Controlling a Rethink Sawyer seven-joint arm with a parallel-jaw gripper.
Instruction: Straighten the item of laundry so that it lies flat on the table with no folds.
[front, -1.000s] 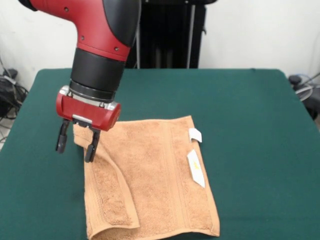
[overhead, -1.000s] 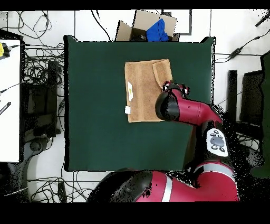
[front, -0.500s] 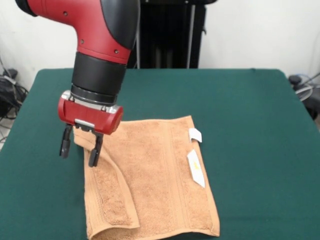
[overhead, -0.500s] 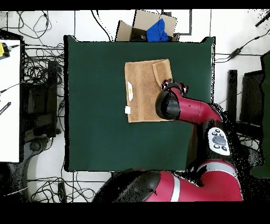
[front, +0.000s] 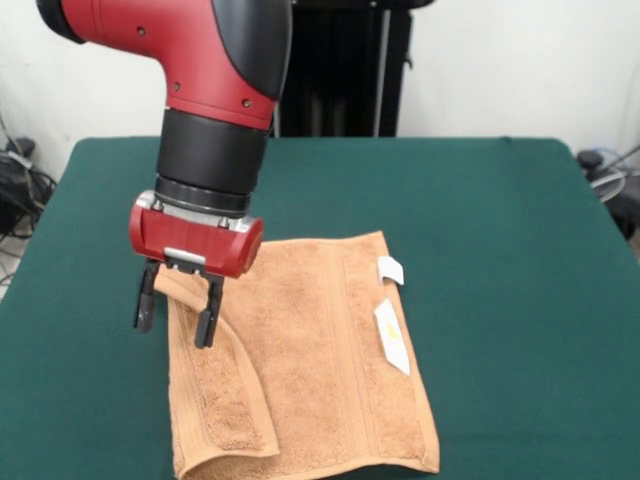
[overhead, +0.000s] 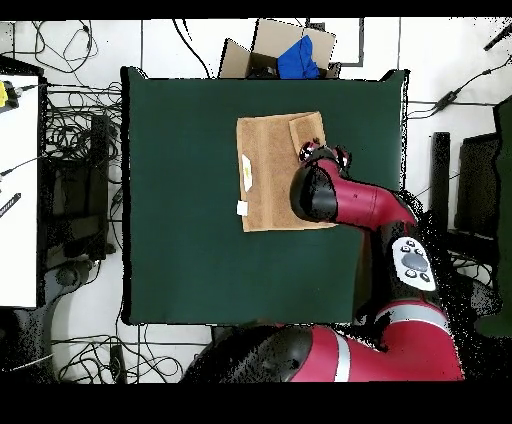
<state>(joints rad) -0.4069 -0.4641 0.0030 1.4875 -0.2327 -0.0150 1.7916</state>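
Towel (front: 320, 350) lies on the green surface (front: 500, 250) toward its front edge, flat except for one side strip doubled over onto the cloth. My fingers (front: 176, 318) hang spread and empty, straddling the upper end of that folded strip (front: 225, 400). The flap's long axis runs from just under me toward the front edge, so I judge unfolding means grasping it here and dragging sideways, away from the tags (front: 391, 320).

Front view: towel (front: 310, 360) lies on the table (front: 500, 250) toward 6 o'clock. Folded flap along its 9 o'clock edge; tags (front: 390, 325) at 3 o'clock. Gripper (front: 177, 318) straddles the towel's 10 o'clock corner, fingers spread.
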